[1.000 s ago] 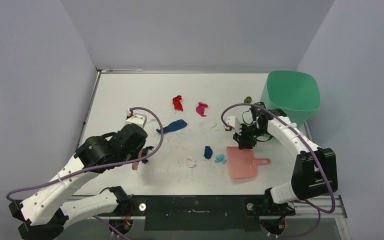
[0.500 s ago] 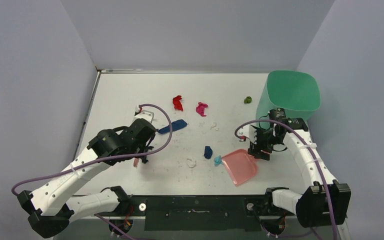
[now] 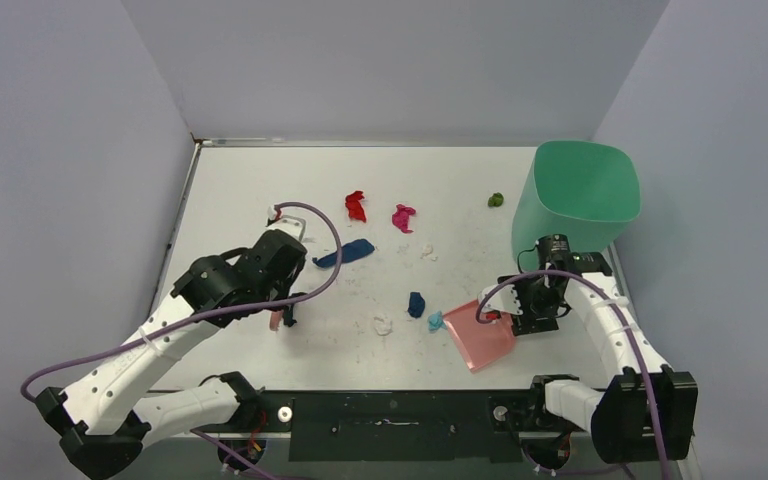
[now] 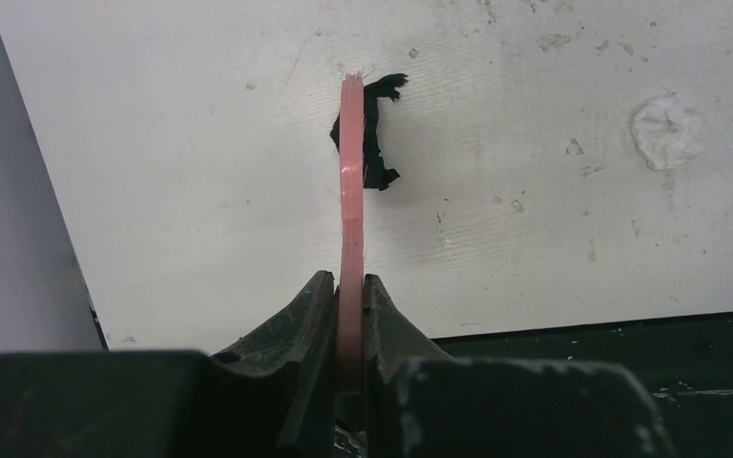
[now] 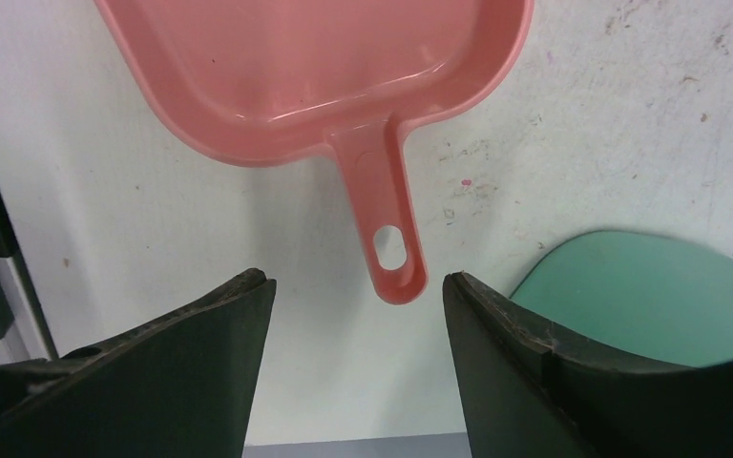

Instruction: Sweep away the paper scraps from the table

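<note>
Right gripper (image 5: 355,284): fingers spread, gripping nothing.
Dustpan (image 5: 324,67): pink glossy moulded plastic, shallow tray. Handle (image 5: 382,210) lies straight ahead of right fingers, long axis pointing into gap, holed end just between tips, touching neither.
Left gripper (image 4: 348,281): clamped on brush (image 4: 350,191), thin pink, edge-on.
Paper scraps (image 3: 436,321): small, crumpled, scattered on table (image 3: 240,190) between both grippers; cyan one at pan's mouth, far side from right fingers.
Green bin (image 3: 575,190): smooth, beside right arm.
</note>
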`<state>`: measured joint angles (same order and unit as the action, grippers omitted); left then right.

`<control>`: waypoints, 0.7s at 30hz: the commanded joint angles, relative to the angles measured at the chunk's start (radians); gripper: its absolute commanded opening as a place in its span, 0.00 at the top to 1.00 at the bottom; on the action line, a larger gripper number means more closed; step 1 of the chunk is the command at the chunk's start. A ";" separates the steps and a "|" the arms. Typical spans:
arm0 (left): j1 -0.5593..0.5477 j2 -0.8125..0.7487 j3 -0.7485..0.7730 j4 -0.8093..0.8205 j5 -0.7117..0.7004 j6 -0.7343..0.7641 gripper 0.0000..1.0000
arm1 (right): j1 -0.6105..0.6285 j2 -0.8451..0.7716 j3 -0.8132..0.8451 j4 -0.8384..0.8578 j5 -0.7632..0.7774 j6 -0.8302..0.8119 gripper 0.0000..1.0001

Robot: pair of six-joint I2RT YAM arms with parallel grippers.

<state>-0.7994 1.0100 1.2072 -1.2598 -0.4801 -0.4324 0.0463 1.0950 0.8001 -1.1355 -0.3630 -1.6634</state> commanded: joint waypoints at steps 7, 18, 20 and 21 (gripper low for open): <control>0.066 -0.007 0.038 0.035 0.006 0.032 1.00 | -0.020 0.119 -0.038 0.152 0.042 -0.084 0.34; 0.123 0.083 0.015 0.117 -0.005 0.085 1.00 | -0.033 0.123 -0.085 0.185 0.057 -0.030 0.61; 0.130 0.100 0.007 0.133 -0.014 0.089 1.00 | -0.035 0.108 -0.074 0.150 0.066 -0.020 0.71; 0.130 0.110 0.004 0.135 -0.022 0.091 1.00 | -0.035 0.096 -0.064 0.126 0.069 -0.012 0.75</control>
<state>-0.6815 1.1019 1.2083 -1.2068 -0.4679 -0.3664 0.0189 1.2240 0.7166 -0.9577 -0.3111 -1.7012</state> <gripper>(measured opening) 0.086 0.324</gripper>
